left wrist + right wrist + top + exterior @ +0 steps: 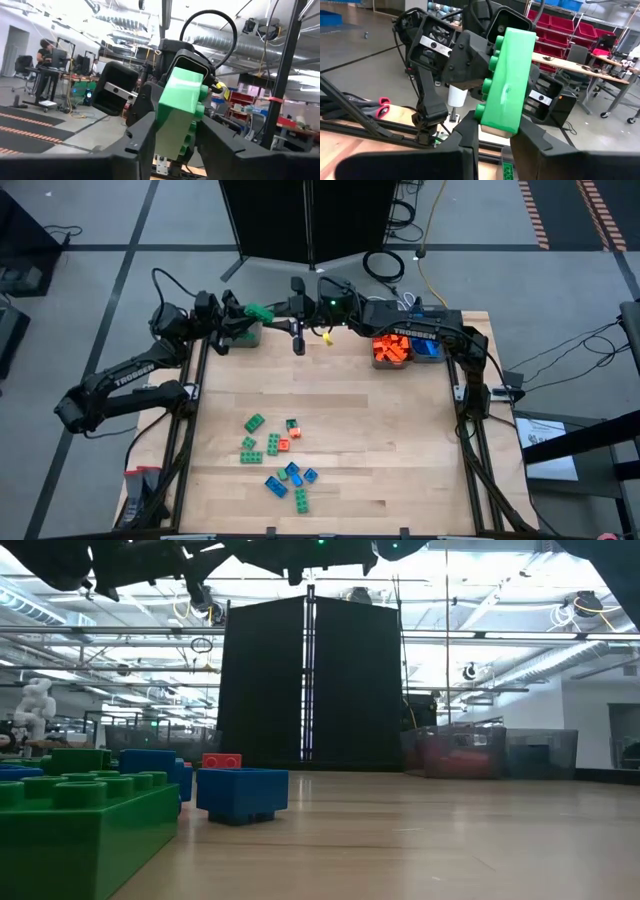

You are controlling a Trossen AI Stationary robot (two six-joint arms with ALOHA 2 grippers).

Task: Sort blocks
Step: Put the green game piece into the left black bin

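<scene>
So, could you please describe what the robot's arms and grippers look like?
Both arms are dark, slim and jointed; the left arm carries white TROSSEN lettering, and black cables loop off its joints. The left gripper and the right gripper each have two angular black fingers.

Right gripper [492,131] fingers clamp a green studded brick [507,82], held upright, studs facing left in the right wrist view, the left gripper [462,57] close behind it. Red bins [555,27] on shelving beyond.
</scene>
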